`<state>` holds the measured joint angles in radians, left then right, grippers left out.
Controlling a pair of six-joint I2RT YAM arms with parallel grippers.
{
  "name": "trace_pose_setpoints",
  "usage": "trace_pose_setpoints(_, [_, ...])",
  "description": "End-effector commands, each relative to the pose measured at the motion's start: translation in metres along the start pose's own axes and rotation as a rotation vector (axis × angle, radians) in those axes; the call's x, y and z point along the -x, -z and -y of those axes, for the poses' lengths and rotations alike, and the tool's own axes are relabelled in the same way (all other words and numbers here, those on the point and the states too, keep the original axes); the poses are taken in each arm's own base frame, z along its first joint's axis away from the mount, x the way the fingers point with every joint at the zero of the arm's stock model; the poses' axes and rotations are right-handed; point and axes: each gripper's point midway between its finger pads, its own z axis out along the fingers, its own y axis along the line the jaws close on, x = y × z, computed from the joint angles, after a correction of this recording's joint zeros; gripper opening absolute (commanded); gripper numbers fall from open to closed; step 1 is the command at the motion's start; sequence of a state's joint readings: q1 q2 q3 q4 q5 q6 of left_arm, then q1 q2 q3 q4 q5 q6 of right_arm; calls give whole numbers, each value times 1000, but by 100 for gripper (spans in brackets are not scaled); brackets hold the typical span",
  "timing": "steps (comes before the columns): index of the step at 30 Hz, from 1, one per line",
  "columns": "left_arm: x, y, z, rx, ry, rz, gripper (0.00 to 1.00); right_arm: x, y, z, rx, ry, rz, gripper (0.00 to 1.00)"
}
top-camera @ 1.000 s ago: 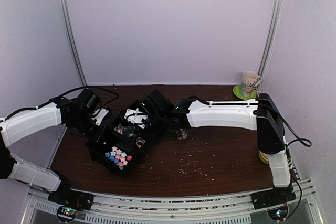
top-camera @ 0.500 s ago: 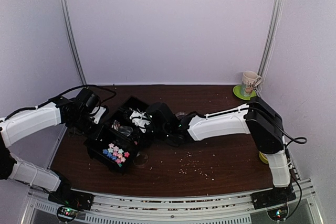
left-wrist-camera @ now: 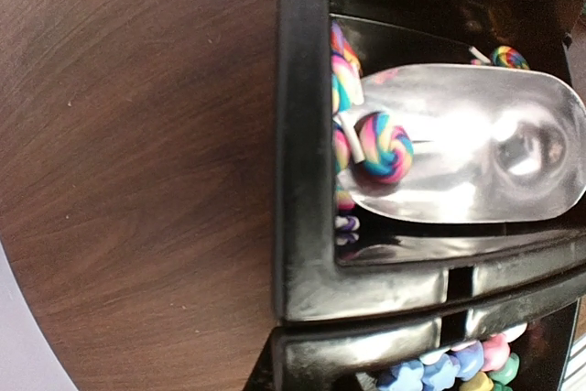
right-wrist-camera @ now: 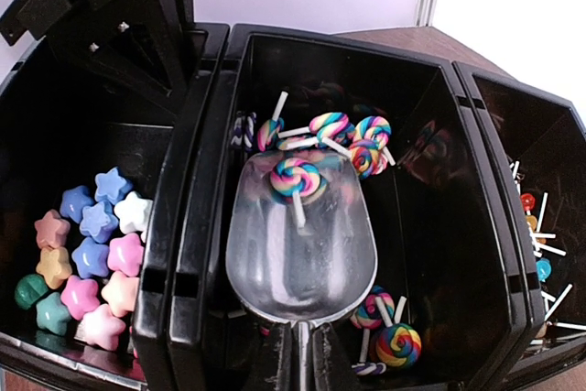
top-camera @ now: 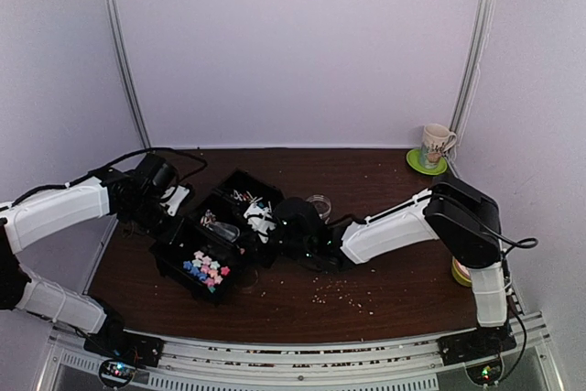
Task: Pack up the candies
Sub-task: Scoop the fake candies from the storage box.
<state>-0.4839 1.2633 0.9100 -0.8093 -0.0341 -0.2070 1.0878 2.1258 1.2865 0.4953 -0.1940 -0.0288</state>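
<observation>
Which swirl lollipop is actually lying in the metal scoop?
The single lollipop near the front lip of the scoop, stick pointing back toward the handle. The other lollipops lie on the floor of the black compartment, beyond and beside it.

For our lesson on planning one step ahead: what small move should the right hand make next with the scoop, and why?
Probably raise the scoop straight up, kept level. The right hand grips its handle, and one swirl lollipop lies in the bowl. The scoop sits low inside the middle compartment of the black box, so tilting it could spill the lollipop.
</observation>
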Motion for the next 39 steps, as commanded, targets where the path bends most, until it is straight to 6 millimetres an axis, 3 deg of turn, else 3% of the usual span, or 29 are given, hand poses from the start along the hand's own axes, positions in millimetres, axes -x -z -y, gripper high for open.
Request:
trace_pose_setpoints(1, [86,35,17,-111,22,320,0,60,19,-16,19,9,208,0])
trace_pose_setpoints(17, [83,26,9,-93,50,284,0,81,41,2,-87,39,312,0])
trace_pose_setpoints(29, [84,28,6,-91,59,291,0,76,55,21,-134,35,300,0])
trace_pose_setpoints(39, [84,29,2,-81,72,295,0,78,92,40,-202,45,249,0])
